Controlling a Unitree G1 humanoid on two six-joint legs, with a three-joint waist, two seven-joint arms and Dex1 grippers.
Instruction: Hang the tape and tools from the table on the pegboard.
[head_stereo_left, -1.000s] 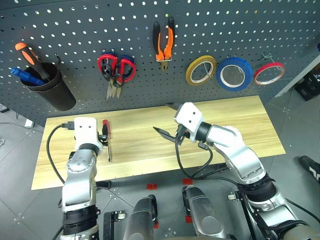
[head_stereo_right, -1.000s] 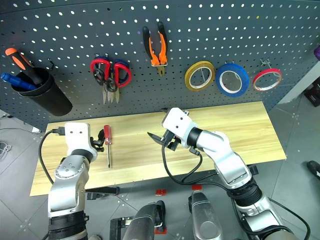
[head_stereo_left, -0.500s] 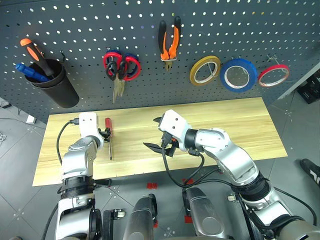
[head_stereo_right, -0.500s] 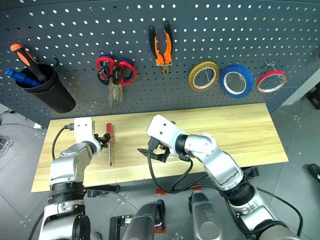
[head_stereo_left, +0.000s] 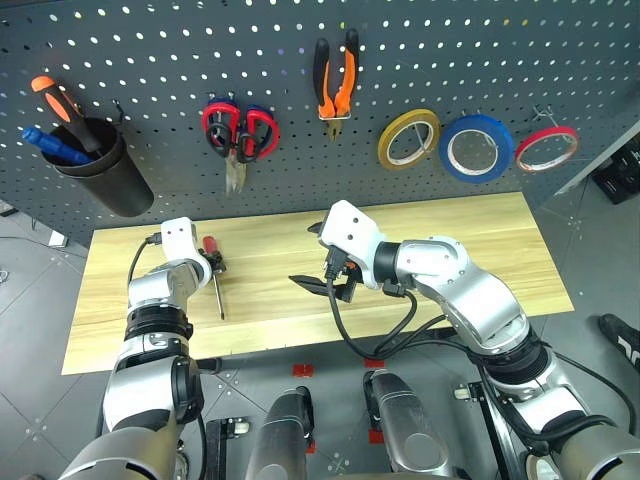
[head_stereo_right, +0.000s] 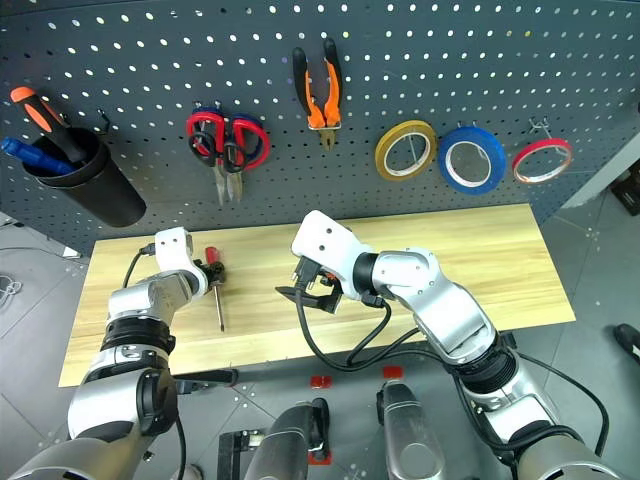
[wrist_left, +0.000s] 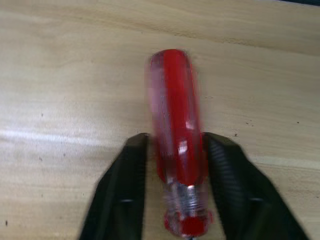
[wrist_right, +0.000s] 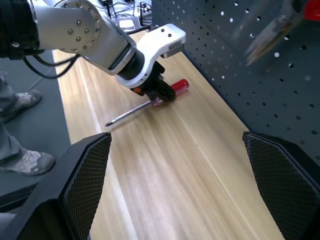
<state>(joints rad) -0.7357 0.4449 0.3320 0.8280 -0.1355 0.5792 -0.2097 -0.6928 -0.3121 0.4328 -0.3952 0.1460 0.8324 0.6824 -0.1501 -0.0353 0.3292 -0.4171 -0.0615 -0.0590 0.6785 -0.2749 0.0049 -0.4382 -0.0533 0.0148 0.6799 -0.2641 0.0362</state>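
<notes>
Head views: dark grey pegboard across the top of the frame; on it, left to right, a black cup with an orange-and-black-handled screwdriver, red-handled scissors, pliers with orange-and-black handles, a yellow tape ring, the blue tape, and a thin red tape ring. Light wood counter across the middle of the frame. Red-handled screwdriver lying flat at the counter's left part, handle toward the pegboard. Left gripper at that handle, one finger either side of it. Right gripper above the counter's centre, fingers spread wide, nothing between them. Left wrist view: red handle lying on the wood, black fingers flanking it closely on both sides; whether they press it cannot be told. Right wrist view: two meshed black fingers far apart at the lower corners; beyond them, at upper centre, the left gripper at the screwdriver; a person's shoe on the floor at left.
</notes>
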